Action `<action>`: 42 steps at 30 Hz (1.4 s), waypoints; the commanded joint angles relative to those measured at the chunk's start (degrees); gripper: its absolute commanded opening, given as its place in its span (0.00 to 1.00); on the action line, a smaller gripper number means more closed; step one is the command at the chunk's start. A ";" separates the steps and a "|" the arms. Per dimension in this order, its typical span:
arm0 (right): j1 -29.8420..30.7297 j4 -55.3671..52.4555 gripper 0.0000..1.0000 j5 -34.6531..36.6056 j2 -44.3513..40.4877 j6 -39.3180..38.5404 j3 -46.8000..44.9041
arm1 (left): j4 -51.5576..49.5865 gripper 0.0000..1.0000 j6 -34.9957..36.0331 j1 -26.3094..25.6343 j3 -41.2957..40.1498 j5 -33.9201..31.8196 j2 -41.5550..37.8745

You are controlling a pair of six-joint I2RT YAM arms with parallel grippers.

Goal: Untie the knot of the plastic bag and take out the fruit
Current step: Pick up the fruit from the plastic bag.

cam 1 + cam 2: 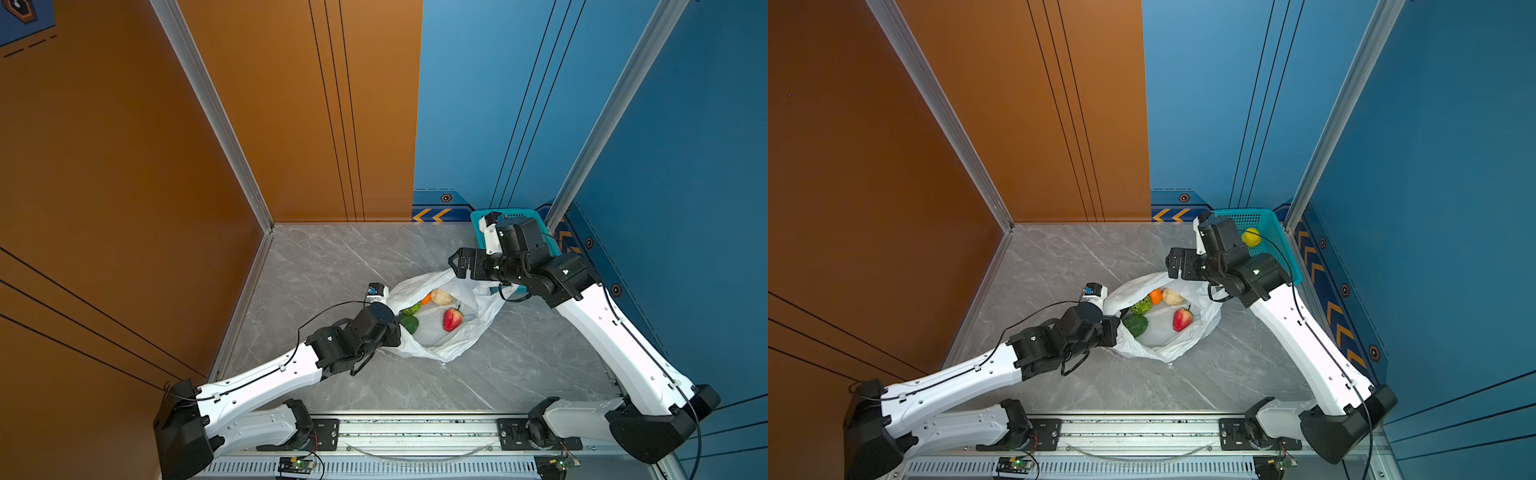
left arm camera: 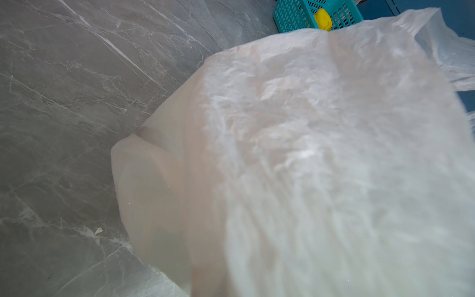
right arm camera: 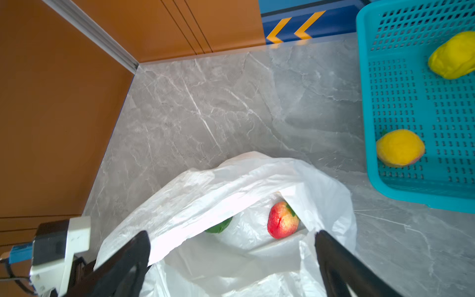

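Left end effector (image 1: 1115, 328): closed on the plastic bag (image 1: 453, 345) at its near-left rim.
Right end effector (image 3: 232, 235): open, empty, above the mouth's far-right edge.
Fruit (image 1: 452, 319): several pieces inside the bag, middle of the surface (image 1: 332, 270); two in the basket (image 3: 365, 102), far right.
Risk: the right end effector may catch film, not fruit, dragging the bag; a slipping left grip would collapse the mouth.

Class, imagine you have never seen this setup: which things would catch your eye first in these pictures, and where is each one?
The white plastic bag lies open in the middle of the grey table, with a red fruit, a dark green fruit and an orange fruit showing inside. At the far right corner stands a teal basket holding two yellow fruits. The right gripper hangs by the bag's far rim, jaws wide apart.
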 commanded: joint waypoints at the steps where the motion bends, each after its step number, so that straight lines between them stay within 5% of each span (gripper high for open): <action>1: 4.71 -4.09 1.00 4.55 -1.59 2.80 -1.95 | 1.04 0.00 0.30 -0.84 0.20 -0.41 0.30; 11: 14.86 -2.05 1.00 9.19 -2.92 5.54 -14.35 | 1.57 0.00 0.74 -0.86 0.98 -0.32 0.95; 31: 14.38 19.21 1.00 6.53 5.40 8.63 -32.31 | 1.85 0.00 2.43 -1.83 2.37 0.25 1.99; 42: 13.32 21.44 0.99 19.07 12.01 9.88 -32.07 | 3.07 0.00 3.73 -2.10 1.88 1.08 1.83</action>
